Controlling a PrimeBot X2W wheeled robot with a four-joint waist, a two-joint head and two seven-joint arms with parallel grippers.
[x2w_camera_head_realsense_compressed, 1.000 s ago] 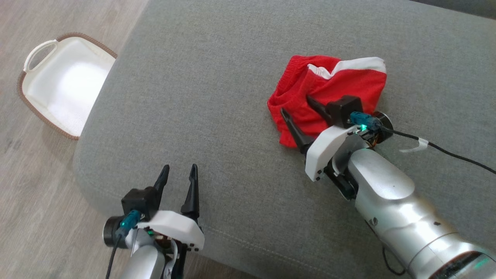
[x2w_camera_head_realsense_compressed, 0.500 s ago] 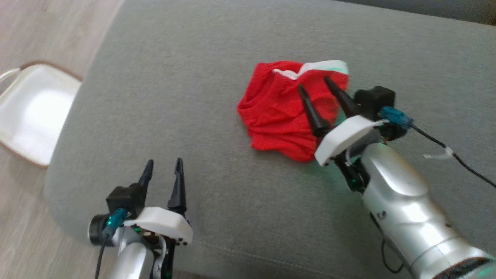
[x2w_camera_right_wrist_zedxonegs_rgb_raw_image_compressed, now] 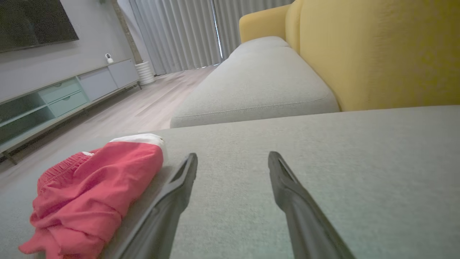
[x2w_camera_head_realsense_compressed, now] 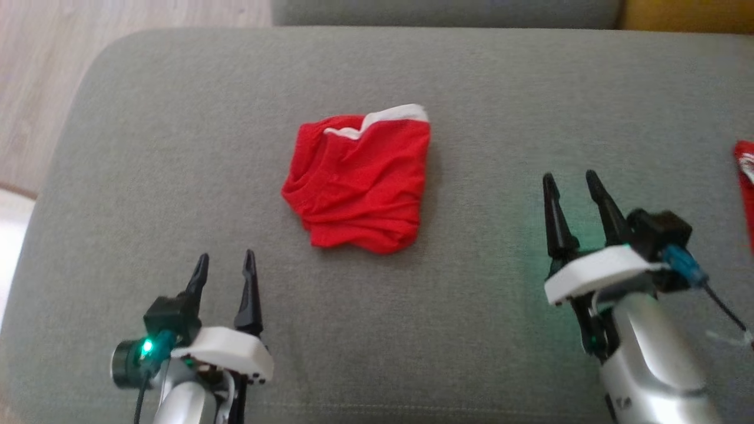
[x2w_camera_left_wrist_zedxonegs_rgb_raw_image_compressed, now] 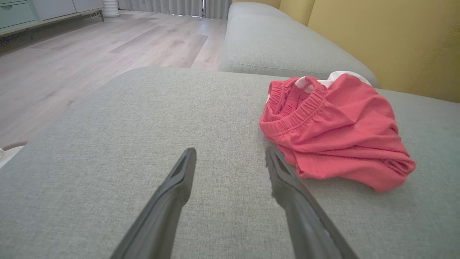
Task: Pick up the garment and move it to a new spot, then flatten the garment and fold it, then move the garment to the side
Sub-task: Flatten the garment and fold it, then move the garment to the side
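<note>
**A:** Where is the garment?

**B:** The red garment (x2w_camera_head_realsense_compressed: 359, 185), trimmed with a white band along its far side, lies bunched and creased near the middle of the grey cushion (x2w_camera_head_realsense_compressed: 177, 147). Nothing touches it.

**A:** And the grippers?

**B:** The left gripper (x2w_camera_head_realsense_compressed: 226, 255) sits over the cushion's near left corner with its jaws spread wide and nothing between them. Its fingers point toward the far edge, and the garment lies ahead and to its right, apart from it. The right gripper (x2w_camera_head_realsense_compressed: 569, 175) is over the near right part of the cushion. Its jaws are also wide and empty, and it is well apart from the garment's right side.

**A:** Anything else?

**B:** A second red cloth (x2w_camera_head_realsense_compressed: 745, 194) shows at the cushion's right edge. Pale wooden floor (x2w_camera_head_realsense_compressed: 59, 70) lies beyond the left edge, and a yellow backrest (x2w_camera_head_realsense_compressed: 683, 15) stands beyond the far right corner.
</note>
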